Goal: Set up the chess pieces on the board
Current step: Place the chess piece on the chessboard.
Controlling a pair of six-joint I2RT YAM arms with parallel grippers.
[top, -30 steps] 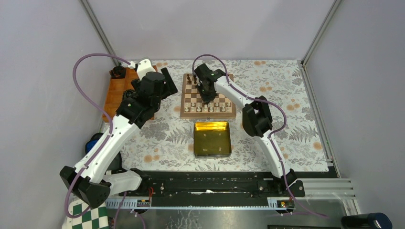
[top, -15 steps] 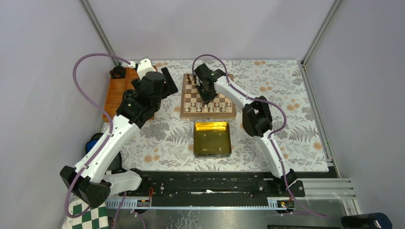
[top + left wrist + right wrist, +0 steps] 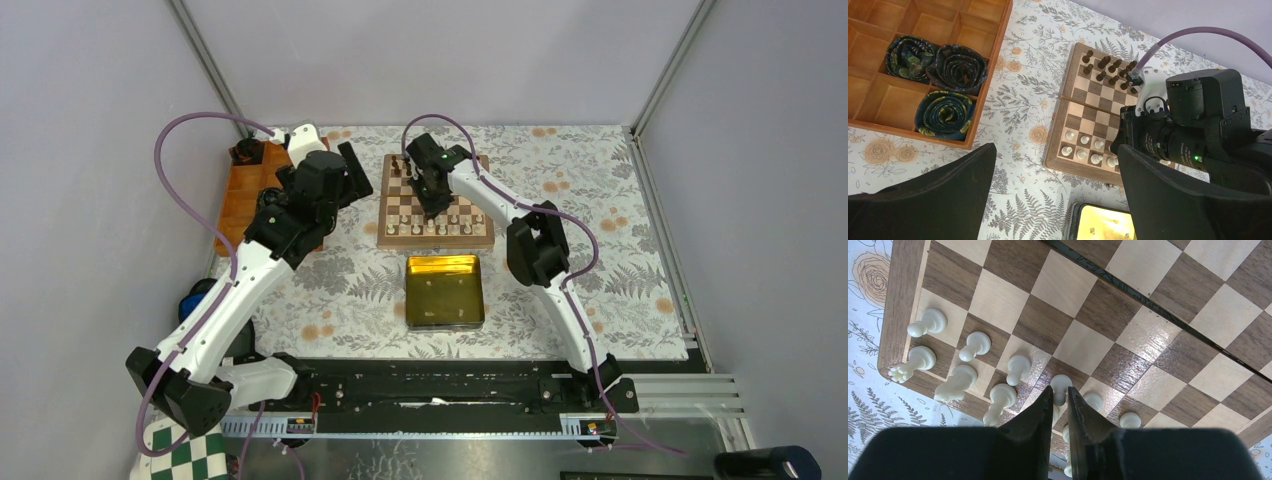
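The board (image 3: 435,240) lies at the middle back of the table. Cream-white chess pieces (image 3: 1083,150) stand in its two near rows, and dark pieces (image 3: 1108,70) fill the far rows. My right gripper (image 3: 1059,390) hangs low over the near rows with its jaws a narrow gap apart. A white pawn (image 3: 1061,384) stands on a dark square between the fingertips. More white pieces (image 3: 923,360) stand to its left. Beside the board's left rim, my left gripper (image 3: 1056,150) hovers high above the cloth, wide open and holding nothing.
A yellow tin (image 3: 445,292) lies open just in front of the board, with nothing inside. An orange wooden tray (image 3: 243,195) holding rolled ties (image 3: 945,112) lies at the left. A green-and-white mat (image 3: 185,455) pokes out at the near left corner.
The right gripper's jaws have parted slightly around the white pawn. Both arms stay where they were.
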